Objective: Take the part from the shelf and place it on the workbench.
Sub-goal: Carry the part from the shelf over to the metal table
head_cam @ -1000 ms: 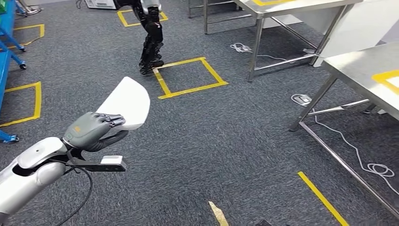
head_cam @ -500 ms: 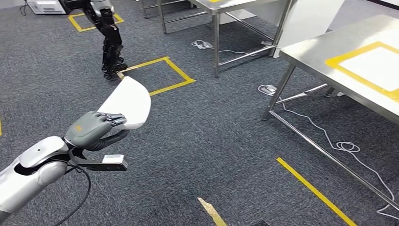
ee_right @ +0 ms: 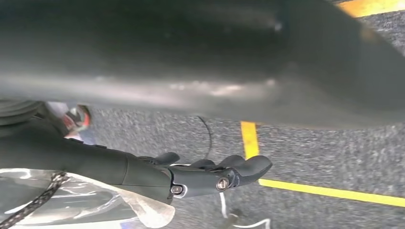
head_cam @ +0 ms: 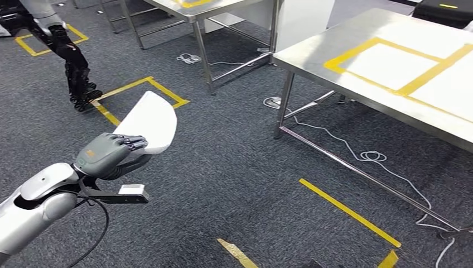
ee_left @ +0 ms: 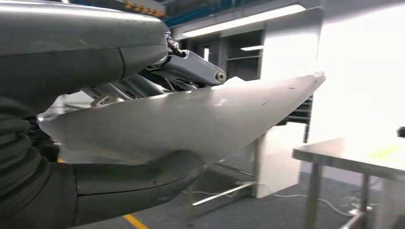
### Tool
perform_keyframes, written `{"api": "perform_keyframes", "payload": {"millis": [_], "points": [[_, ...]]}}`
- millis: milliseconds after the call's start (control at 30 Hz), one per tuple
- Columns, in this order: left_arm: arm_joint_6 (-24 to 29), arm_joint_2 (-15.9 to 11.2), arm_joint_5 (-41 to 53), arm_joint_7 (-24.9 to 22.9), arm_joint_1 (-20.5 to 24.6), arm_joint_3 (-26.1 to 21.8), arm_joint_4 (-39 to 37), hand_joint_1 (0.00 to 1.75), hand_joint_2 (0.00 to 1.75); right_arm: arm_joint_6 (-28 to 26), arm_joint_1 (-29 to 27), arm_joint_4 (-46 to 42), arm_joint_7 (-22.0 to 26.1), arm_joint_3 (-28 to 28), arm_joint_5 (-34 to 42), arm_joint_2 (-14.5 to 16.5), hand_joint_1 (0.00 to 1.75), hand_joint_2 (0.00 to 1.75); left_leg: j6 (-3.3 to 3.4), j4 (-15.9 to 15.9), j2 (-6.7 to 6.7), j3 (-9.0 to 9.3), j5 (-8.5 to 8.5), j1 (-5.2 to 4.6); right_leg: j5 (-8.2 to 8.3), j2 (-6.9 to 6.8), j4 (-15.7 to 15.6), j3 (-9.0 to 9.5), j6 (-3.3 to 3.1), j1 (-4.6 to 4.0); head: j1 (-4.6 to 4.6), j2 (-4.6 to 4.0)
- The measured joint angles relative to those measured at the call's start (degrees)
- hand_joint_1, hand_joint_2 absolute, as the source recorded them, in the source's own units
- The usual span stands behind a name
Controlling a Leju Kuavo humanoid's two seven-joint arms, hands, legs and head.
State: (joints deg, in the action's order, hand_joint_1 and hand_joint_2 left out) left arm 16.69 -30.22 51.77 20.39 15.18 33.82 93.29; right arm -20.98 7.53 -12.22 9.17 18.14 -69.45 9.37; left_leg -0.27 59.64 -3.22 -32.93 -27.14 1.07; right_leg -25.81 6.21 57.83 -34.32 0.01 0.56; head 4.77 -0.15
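My left hand (head_cam: 109, 153) grips a white curved shell part (head_cam: 149, 120) by its near edge and holds it out over the carpet, well left of the workbench. In the left wrist view the part (ee_left: 191, 119) lies across the hand, with the thumb (ee_left: 143, 181) pressed under it and the fingers over it. The steel workbench (head_cam: 312, 53) with yellow tape rectangles stands at the right, and its edge (ee_left: 344, 155) also appears in the left wrist view. In the right wrist view my right hand (ee_right: 210, 176) hangs over the floor, fingers loosely extended, holding nothing.
A second steel table (head_cam: 167, 5) stands at the back. Another robot's dark legs (head_cam: 75, 72) stand by a yellow tape square (head_cam: 139, 92). White cables (head_cam: 357, 151) lie on the carpet under the workbench. Yellow floor lines (head_cam: 346, 209) run near its legs.
The whole view has swung: the floor markings and the other robot have slid left and the workbench has come further into view. My left hand still holds the part the same way.
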Motion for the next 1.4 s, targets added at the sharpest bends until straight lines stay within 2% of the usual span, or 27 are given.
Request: {"api": "perform_keyframes", "payload": {"millis": [33, 100, 167, 233, 300, 333, 367, 433, 500, 533, 600, 633, 700, 767, 833, 867, 900, 967, 1033, 1067, 1100, 1133, 1200, 1267, 1333, 1367, 1400], "points": [[0.0, 0.0, 0.0, 0.0, 0.0, 0.0, 0.0, 1.75, 1.75, 0.0, 0.0, 0.0, 0.0, 0.0, 0.0, 0.0, 0.0, 0.0, 0.09, -1.1, -0.46, 0.41, -0.01, -0.03, 0.1, 0.61, 0.1, -0.3, 0.36, 0.07, -0.01, 0.0], [0.0, 0.1, 0.0, 0.0, 0.2, 0.0, 0.0, 1.75, 1.75, 0.0, -0.2, 0.0, 0.0, 0.0, 0.0, 0.0, 0.0, 0.0, 0.29, -1.6, 0.43, 0.46, -0.09, -0.02, 0.34, 1.46, -0.1, -0.93, 1.15, 0.23, -0.01, 0.0], [0.1, 0.2, -0.1, 0.0, 0.3, 0.0, 0.0, 1.75, 1.75, 0.0, -0.3, 0.0, 0.0, 0.0, 0.0, 0.0, 0.0, 0.0, 0.91, -2.1, 1.73, 0.58, 0.24, 0.09, -0.78, -0.87, 1.4, -2.08, 1.75, 0.05, -0.24, 0.0], [0.1, 0.2, -0.1, 0.0, 0.2, 0.0, 0.0, 1.75, 1.75, 0.0, -0.1, 0.0, 0.0, 0.0, 0.0, 0.0, 0.0, 0.0, 1.39, -2.4, 3.19, 0.64, 0.38, 0.0, -4.12, -4.54, 7.5, -5.08, 2.13, -0.08, -0.47, 0.0], [0.1, 0.3, -0.1, 0.0, 0.1, 0.0, 0.0, 1.75, 1.75, 0.0, 0.0, 0.0, 0.0, 0.0, 0.0, 0.0, 0.0, 0.0, 1.52, -2.4, 4.64, 0.61, 0.32, -0.17, -7.05, -5.69, 14.9, -8.55, 2.44, 0.05, -0.52, 0.0], [0.1, 0.3, -0.1, 0.0, 0.0, 0.1, 0.0, 1.75, 1.75, 0.0, 0.0, 0.0, 0.0, 0.0, 0.0, 0.0, 0.0, 0.0, 1.53, -2.3, 5.36, 0.61, 0.27, -0.21, -7.21, -5.81, 16.5, -9.24, 2.54, 0.08, -0.54, 0.0], [0.1, 0.3, -0.1, 0.0, 0.0, 0.1, 0.0, 1.75, 1.75, 0.0, -0.1, 0.0, 0.0, 0.0, 0.0, 0.0, 0.0, 0.0, 1.5, -2.3, 6.04, 0.65, 0.22, -0.21, -6.21, -5.98, 15.5, -8.65, 2.58, 0.09, -0.55, 0.0], [0.1, 0.3, -0.1, 0.0, 0.0, 0.2, 0.0, 1.75, 1.75, 0.0, 0.0, 0.0, -0.1, 0.0, 0.0, -0.1, 0.0, 0.0, 1.24, -2.3, 7.33, 0.88, 0.01, -0.24, -2.66, -7.5, 7.9, -4.49, 2.46, 0.02, -0.56, 0.0], [0.1, 0.3, 0.0, 0.0, 0.0, 0.1, 0.0, 1.75, 1.75, 0.0, 0.1, 0.0, -0.1, 0.0, 0.0, -0.1, 0.0, 0.0, 0.75, -2.1, 8.4, 1.07, -0.28, -0.56, -0.68, -9.23, 1.1, -0.67, 1.8, -0.33, -0.51, 0.0], [0.1, 0.3, 0.0, 0.0, 0.0, 0.1, 0.0, 1.75, 1.75, 0.0, 0.2, 0.0, -0.1, 0.0, 0.0, -0.1, 0.0, 0.0, 0.51, -2.1, 8.89, 1.16, -0.37, -0.72, -0.58, -9.54, -0.1, 0.04, 1.43, -0.51, -0.5, 0.0], [0.1, 0.3, 0.0, 0.0, 0.0, 0.1, 0.0, 1.75, 1.75, 0.0, 0.1, 0.0, -0.1, 0.0, 0.0, -0.1, 0.0, 0.0, 0.04, -2.2, 9.88, 1.38, -0.47, -0.8, -0.5, -8.39, -0.2, 0.03, 0.7, -0.61, -0.48, 0.0], [0.1, 0.3, 0.0, 0.0, 0.0, 0.1, 0.0, 1.75, 1.75, 0.0, 0.0, 0.0, -0.1, 0.0, 0.0, -0.1, 0.0, 0.0, -0.25, -2.0, 9.52, 1.45, -0.77, -0.68, -0.39, -7.81, -0.3, 0.01, 0.4, -0.52, -0.47, 0.0], [0.2, 0.3, -0.1, 0.0, 0.1, 0.1, 0.0, 1.75, 1.75, 0.0, 0.1, 0.0, -0.1, 0.0, 0.0, -0.1, 0.0, 0.0, -0.76, 1.0, 6.9, 0.34, -3.04, -0.36, -0.14, -6.64, -0.5, 0.09, -0.22, -0.21, -0.37, 0.0], [0.0, 0.3, -0.2, 0.1, 0.1, 0.0, 0.0, 1.75, 1.75, 0.2, 0.2, 0.0, -0.1, 0.0, 0.0, -0.1, 0.0, 0.0, -1.01, 8.6, 4.25, -2.97, -6.88, -0.17, -0.06, -5.36, -0.5, 0.12, -0.53, -0.14, -0.26, 0.0], [-0.3, 0.4, -0.4, 0.1, 0.1, 0.1, 0.0, 1.75, 1.75, 0.4, 0.3, 0.0, -0.1, 0.0, 0.0, -0.1, 0.0, 0.0, -1.02, 14.5, 3.75, -5.81, -8.49, -0.18, -0.04, -3.89, -0.5, 0.15, -0.6, -0.23, -0.25, 0.0], [-0.5, 0.4, -0.6, 0.1, 0.2, 0.1, 0.0, 1.75, 1.75, 0.5, 0.3, 0.0, -0.1, 0.0, 0.1, -0.1, 0.0, 0.0, -0.9, 14.3, 3.69, -5.91, -7.54, -0.17, -0.04, -3.1, -0.4, 0.17, -0.61, -0.26, -0.25, 0.0], [-0.6, 0.5, -0.7, 0.1, 0.3, 0.1, -0.1, 1.75, 1.75, 0.6, 0.3, 0.0, -0.1, 0.0, 0.1, -0.1, 0.0, 0.0, -0.72, 11.9, 3.45, -4.96, -5.53, -0.17, -0.04, -2.29, -0.2, 0.21, -0.59, -0.27, -0.26, 0.0], [-0.7, 0.5, -1.0, 0.1, 0.7, 0.1, -0.1, 1.75, 1.75, 0.7, 0.5, 0.0, -0.1, 0.0, 0.1, -0.1, 0.0, 0.0, -0.2, 4.2, 1.15, -1.81, -1.24, -0.05, -0.06, -0.81, 0.0, 0.13, -0.44, -0.28, -0.3, 0.0], [-0.9, 0.4, -1.3, 0.1, 1.0, 0.0, -0.1, 1.75, 1.75, 0.9, 0.6, 0.0, -0.1, 0.0, 0.1, -0.1, 0.0, 0.0, 0.16, -0.5, -1.24, 0.0, 0.16, 0.0, 0.13, 0.53, 0.2, -0.46, 0.13, -0.08, -0.32, 0.0], [-1.0, 0.3, -1.5, 0.1, 1.2, -0.1, -0.1, 1.75, 1.75, 0.9, 0.5, 0.0, -0.2, 0.0, 0.1, -0.1, 0.0, 0.0, 0.26, -1.0, -1.53, 0.12, -0.06, -0.06, 0.34, 1.18, 0.2, -0.83, 0.58, 0.1, -0.34, 0.0], [-1.1, 0.3, -1.7, 0.1, 1.3, -0.2, -0.1, 1.75, 1.75, 0.9, 0.4, 0.0, -0.2, 0.0, 0.1, -0.1, 0.0, 0.0, 0.39, -1.4, -0.96, 0.17, -0.01, -0.12, 0.57, 1.85, 0.1, -1.15, 1.05, 0.26, -0.32, 0.0], [-1.2, 0.3, -1.8, 0.1, 1.4, -0.2, -0.1, 1.75, 1.75, 0.9, 0.3, 0.0, -0.3, 0.0, 0.2, -0.1, 0.0, 0.0, 0.62, -1.6, -0.23, 0.23, 0.17, -0.1, 0.59, 1.6, 0.1, -1.48, 1.44, 0.3, -0.32, 0.0], [-1.3, 0.3, -2.0, 0.1, 1.6, -0.4, -0.1, 1.75, 1.75, 0.9, 0.3, 0.0, -0.3, 0.0, 0.4, -0.1, 0.0, 0.0, 1.2, -2.3, 1.33, 0.49, 0.55, 0.04, -0.91, -1.43, 2.3, -2.92, 1.99, 0.01, -0.6, 0.0], [-1.5, 0.3, -2.0, 0.1, 1.6, -0.6, -0.1, 1.75, 1.75, 0.9, 0.5, 0.0, -0.3, 0.0, 0.5, -0.1, 0.0, 0.0, 1.52, -2.5, 2.97, 0.54, 0.63, -0.05, -4.41, -4.97, 9.2, -6.33, 2.37, -0.05, -0.84, 0.0], [-1.5, 0.3, -2.0, 0.1, 1.5, -0.7, -0.1, 1.75, 1.75, 1.0, 0.5, 0.0, -0.3, 0.0, 0.5, -0.1, 0.0, 0.0, 1.59, -2.4, 4.6, 0.52, 0.59, -0.14, -6.61, -5.84, 15.7, -9.36, 2.69, 0.09, -0.84, 0.0], [-1.5, 0.3, -2.0, 0.1, 1.5, -0.7, -0.1, 1.75, 1.75, 1.0, 0.4, 0.0, -0.3, 0.0, 0.5, -0.1, 0.0, 0.0, 1.57, -2.4, 5.36, 0.51, 0.56, -0.15, -6.2, -5.97, 16.1, -9.45, 2.77, 0.12, -0.86, 0.0], [-1.5, 0.3, -2.0, 0.1, 1.5, -0.7, -0.1, 1.75, 1.75, 1.0, 0.3, 0.0, -0.4, 0.0, 0.5, -0.1, 0.0, 0.0, 1.52, -2.4, 6.06, 0.55, 0.52, -0.15, -4.85, -6.21, 14.1, -8.32, 2.77, 0.12, -0.86, 0.0]]}}
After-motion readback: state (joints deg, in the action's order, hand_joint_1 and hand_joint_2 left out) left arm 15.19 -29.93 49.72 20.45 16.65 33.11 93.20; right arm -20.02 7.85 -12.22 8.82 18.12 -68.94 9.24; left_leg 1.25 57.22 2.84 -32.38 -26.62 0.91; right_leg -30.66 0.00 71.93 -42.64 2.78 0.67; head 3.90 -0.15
